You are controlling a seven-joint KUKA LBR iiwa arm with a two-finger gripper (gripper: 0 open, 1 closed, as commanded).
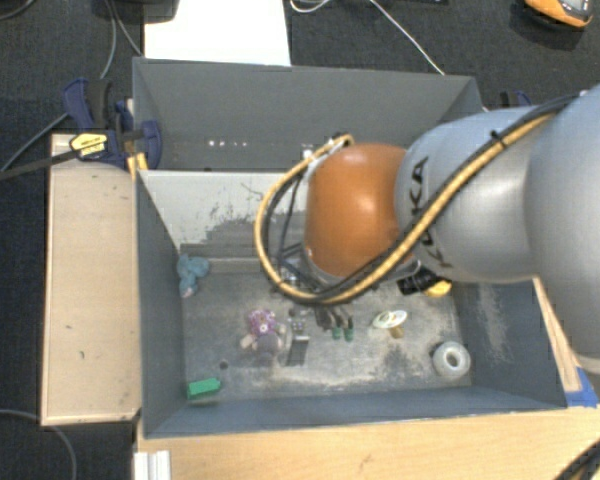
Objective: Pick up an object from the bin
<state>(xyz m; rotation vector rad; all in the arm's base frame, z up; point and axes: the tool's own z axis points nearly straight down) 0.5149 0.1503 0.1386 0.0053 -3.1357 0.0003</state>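
Dark floor surrounds the grey metal bin (280, 108), where we see the gripper (315, 336) low over the middle of the bin's scuffed bottom. Its fingers (298, 349) stand apart with nothing between them. Just left of them lies a small purple plastic toy (263, 326). A white-and-green round cap (389, 319) sits to their right, and a white tape roll (450, 358) lies nearer the right corner.

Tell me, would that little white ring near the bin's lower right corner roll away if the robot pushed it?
Probably not. The white ring seems to lie flat, hole up, on the bin floor, so a push would likely slide it. It looks small and probably light; its round rim might slip out of a pinch.
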